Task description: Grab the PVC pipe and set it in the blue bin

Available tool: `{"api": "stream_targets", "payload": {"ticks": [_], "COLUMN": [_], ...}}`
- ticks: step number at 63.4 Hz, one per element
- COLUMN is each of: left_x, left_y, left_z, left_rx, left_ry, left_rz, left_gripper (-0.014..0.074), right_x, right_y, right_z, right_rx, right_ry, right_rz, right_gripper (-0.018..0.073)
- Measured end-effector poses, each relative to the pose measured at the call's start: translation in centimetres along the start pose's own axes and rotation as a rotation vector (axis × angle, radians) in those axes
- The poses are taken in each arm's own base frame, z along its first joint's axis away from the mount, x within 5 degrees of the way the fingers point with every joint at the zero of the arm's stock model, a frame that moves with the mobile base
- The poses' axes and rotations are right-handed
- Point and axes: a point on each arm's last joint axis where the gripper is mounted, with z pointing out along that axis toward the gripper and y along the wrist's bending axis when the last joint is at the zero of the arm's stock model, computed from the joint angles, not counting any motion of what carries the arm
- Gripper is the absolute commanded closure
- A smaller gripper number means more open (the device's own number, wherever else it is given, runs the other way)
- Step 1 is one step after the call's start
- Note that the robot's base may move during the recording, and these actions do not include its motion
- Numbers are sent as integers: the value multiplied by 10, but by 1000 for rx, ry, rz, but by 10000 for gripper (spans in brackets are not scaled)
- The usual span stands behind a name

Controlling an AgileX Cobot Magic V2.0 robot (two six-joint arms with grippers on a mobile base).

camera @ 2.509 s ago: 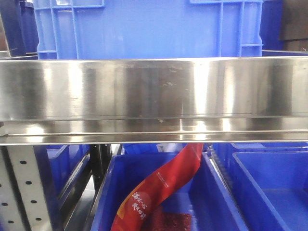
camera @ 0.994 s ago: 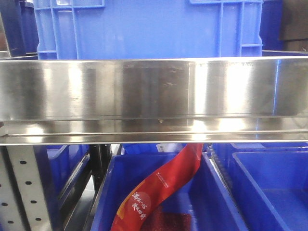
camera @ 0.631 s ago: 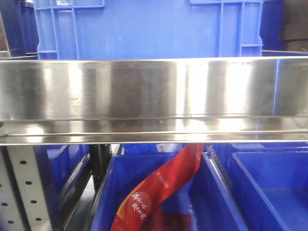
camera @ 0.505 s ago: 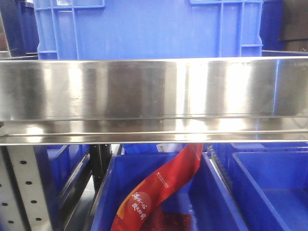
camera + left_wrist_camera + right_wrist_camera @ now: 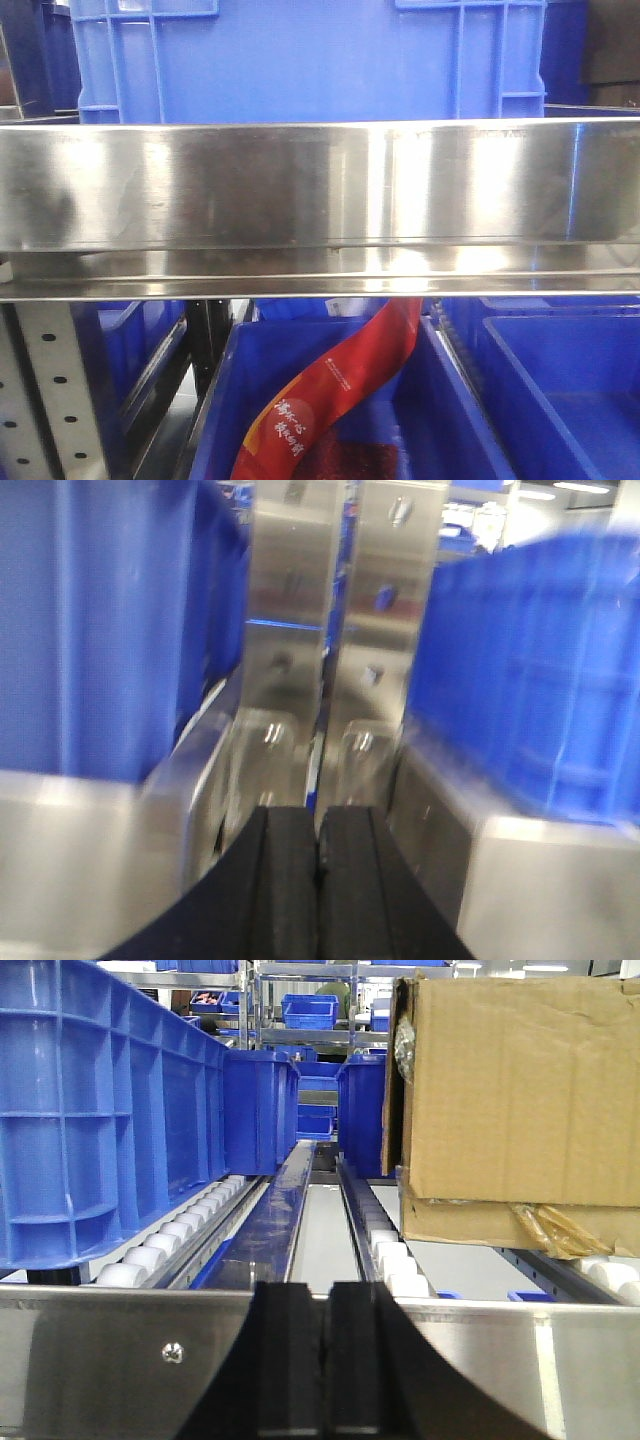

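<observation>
1. A steel rail (image 5: 320, 205) spans the whole front view, with a blue bin (image 5: 300, 60) on the shelf above it.
2. Below the rail sit lower bins (image 5: 330, 400); a red bag (image 5: 330, 395) slants out of the middle one.
3. In the right wrist view, a cardboard box (image 5: 520, 1100) rests on rollers (image 5: 395, 1260) at right, and a blue crate (image 5: 100, 1110) stands at left.
4. The right gripper (image 5: 325, 1360) has its fingers pressed together, holding nothing, before a steel lip.
5. The left gripper (image 5: 318, 880), in a blurred view, likewise has its fingers closed and empty, facing steel posts (image 5: 330, 600) between blue bins.
6. No PVC pipe shows in any view.
</observation>
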Motion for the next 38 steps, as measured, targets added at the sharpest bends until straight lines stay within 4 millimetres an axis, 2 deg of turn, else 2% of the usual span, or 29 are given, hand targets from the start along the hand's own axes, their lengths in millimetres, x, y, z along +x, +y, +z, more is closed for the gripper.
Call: {"api": "stream_targets", "payload": {"ticks": [9, 38], "left_x": [7, 4], "left_y": [1, 2], "left_z": [-1, -1], "left_rx": [-9, -27], "left_ry": [36, -3], "left_rz": [4, 51], "left_gripper": [708, 708], "right_x": [0, 0], "right_y": [0, 0], "right_z": [0, 0], "right_rx": [0, 0], "right_ry": [-1, -1], "right_rz": [-2, -2], "right_gripper": [727, 727]}}
